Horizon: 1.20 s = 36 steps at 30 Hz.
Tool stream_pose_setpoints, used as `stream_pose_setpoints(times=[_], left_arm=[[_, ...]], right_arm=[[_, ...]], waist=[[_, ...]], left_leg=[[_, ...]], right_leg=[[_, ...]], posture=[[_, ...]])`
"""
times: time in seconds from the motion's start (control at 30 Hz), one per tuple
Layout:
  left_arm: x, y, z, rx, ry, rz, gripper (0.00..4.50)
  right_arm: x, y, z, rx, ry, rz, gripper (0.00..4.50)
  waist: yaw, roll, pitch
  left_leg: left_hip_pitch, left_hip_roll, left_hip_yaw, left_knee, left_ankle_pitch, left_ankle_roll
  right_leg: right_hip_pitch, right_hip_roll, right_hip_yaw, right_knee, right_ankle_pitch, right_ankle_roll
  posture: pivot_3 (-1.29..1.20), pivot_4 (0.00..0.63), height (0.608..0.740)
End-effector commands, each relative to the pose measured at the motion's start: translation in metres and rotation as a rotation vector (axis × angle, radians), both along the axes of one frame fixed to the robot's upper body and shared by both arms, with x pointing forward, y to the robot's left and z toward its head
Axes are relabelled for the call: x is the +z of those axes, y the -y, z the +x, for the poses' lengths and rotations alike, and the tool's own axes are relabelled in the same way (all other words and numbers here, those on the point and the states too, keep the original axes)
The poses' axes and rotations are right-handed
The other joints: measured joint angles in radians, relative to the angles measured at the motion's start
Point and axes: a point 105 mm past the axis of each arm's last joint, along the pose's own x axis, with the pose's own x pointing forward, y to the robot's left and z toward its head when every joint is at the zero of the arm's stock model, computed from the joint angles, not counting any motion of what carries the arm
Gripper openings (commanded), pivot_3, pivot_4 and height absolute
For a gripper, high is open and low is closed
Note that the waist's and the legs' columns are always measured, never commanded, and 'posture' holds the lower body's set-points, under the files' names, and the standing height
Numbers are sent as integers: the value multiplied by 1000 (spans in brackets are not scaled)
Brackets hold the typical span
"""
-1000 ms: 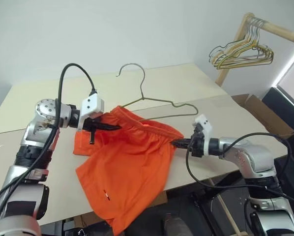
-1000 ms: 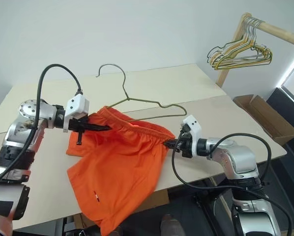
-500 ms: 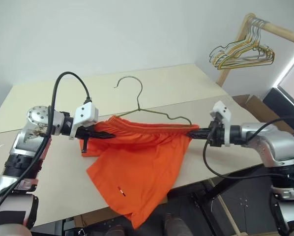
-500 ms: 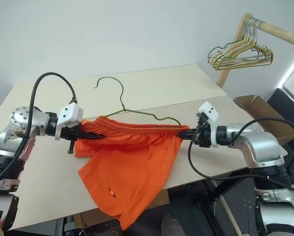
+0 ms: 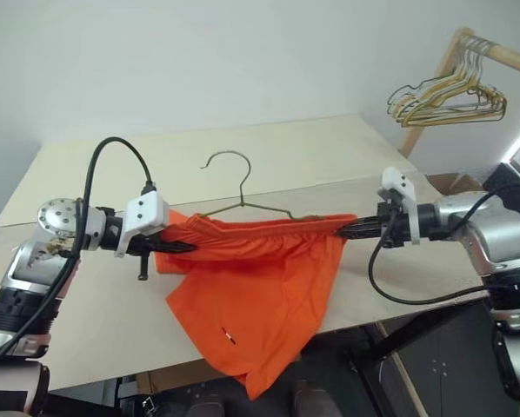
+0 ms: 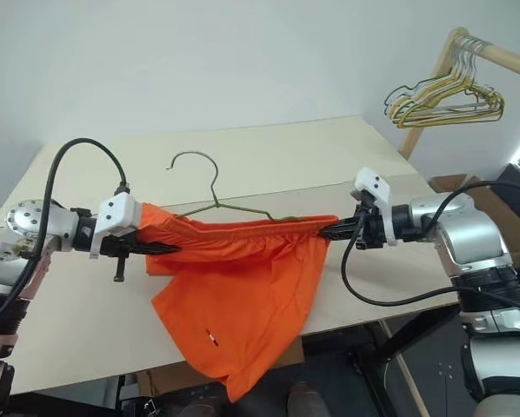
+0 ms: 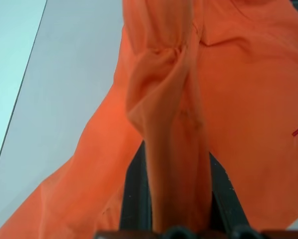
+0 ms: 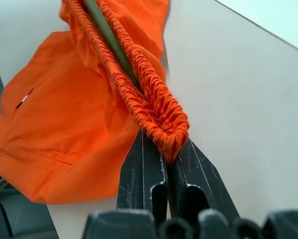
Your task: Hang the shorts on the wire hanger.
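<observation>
Now the shorts (image 5: 260, 287) are stretched taut by the waistband between the two claws, well clear of the bench (image 5: 86, 313) along their top edge, where a second ago the band sagged in a loose curve and the legs already hung over the front edge of the bench. The left claw (image 5: 175, 247) is pinched shut on the waistband end at nine o'clock; the right claw (image 5: 351, 229) is pinched shut on the opposite end at three o'clock, and its wrist view shows the gathered elastic folded tight between its fingers (image 8: 144, 169). The right arm has risen and swung outward, which is what pulled the band straight.

The wire hanger (image 5: 234, 178) stands with its hook rising at twelve o'clock above the middle of the band. Its shoulders slope down into the orange cloth, and the right wrist view shows a thin olive wire running inside the channel of the waistband. The legs of the shorts hang down toward six o'clock, over the front edge of the bench.

Judging from this, the hanger looks threaded through the waist opening, so the draping step seems close to done; what is left is probably letting the band settle on the wire. A spare bunch of hangers (image 5: 451, 91) hangs on a wooden rack (image 5: 443, 69) at two o'clock, well apart.
</observation>
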Motion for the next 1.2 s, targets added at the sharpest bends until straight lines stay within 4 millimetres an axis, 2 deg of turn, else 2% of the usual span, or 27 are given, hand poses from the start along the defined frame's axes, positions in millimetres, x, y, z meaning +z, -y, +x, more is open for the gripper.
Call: stream_pose_setpoints(times=[0.03, 0.27, 0.3, 0.37, 0.63, 0.7, 0.87, 1.0, 1.1, 1.2], left_arm=[[4, -12, 6, 45, 27, 43, 0], [6, 6, 14, 7, 38, 15, 0], [6, 7, 15, 7, 40, 12, 0], [7, 9, 17, 7, 42, 11, 0], [4, 14, 17, -5, 39, -3, 0], [4, 14, 17, -6, 39, -3, 0], [4, 14, 16, -19, 35, 3, 0], [5, 13, 17, -22, 40, 11, 0], [5, 12, 16, -32, 38, 19, 0], [4, 12, 16, -45, 34, 34, 0]], right_arm=[[24, 7, 2, -12, 90, -33, 27], [23, -18, -3, 74, 131, -76, 27], [22, -20, -5, 86, 128, -83, 589], [22, -20, -6, 87, 130, -89, 1141], [29, -13, -5, 52, 170, -95, 3994], [33, -7, -3, 34, 184, -96, 4446], [43, 3, 1, -7, 207, -85, 4446], [51, -6, -3, 22, 228, -52, 4446], [67, -27, -7, 71, 241, 26, 4446], [69, -57, -9, 127, 241, 39, 4446]], waist=[[10, 0, 0], [16, 0, 0], [16, 0, 0], [14, 0, 0], [10, 0, 0], [11, 0, 0], [11, 0, 0], [10, 0, 0], [6, 0, 0], [0, 0, 0]], left_leg=[[0, 0, 0, 0, 0, 0], [0, 0, 1, 1, 0, 0], [0, 0, 1, 1, 0, 0], [0, 0, 1, 2, 0, 0], [0, 0, 1, 2, 0, 0], [0, 0, 1, 2, 0, 0], [0, 0, 1, 2, 0, 0], [0, 0, 1, 2, 0, 0], [0, 0, 1, 2, 0, 0], [0, 1, 1, 2, 0, 0]], right_leg=[[0, 0, 0, 0, 0, 0], [0, 0, 0, 0, 0, 0], [0, 0, 0, 0, 0, 0], [0, 0, 0, 0, 0, 0], [0, 0, 0, 0, 0, 0], [0, 0, 0, 0, 0, 0], [0, 0, 0, 0, 0, 0], [0, 0, 0, 0, 0, 0], [0, 1, 0, 0, 0, 0], [-1, 2, 0, 1, 0, 0]], posture=[[-21, 0, 740], [-39, 0, 740], [-41, 0, 740], [-41, 0, 740], [-55, 0, 740], [-55, 0, 740], [-59, 0, 740], [-59, 0, 740], [-63, 0, 740], [-70, 0, 740]])
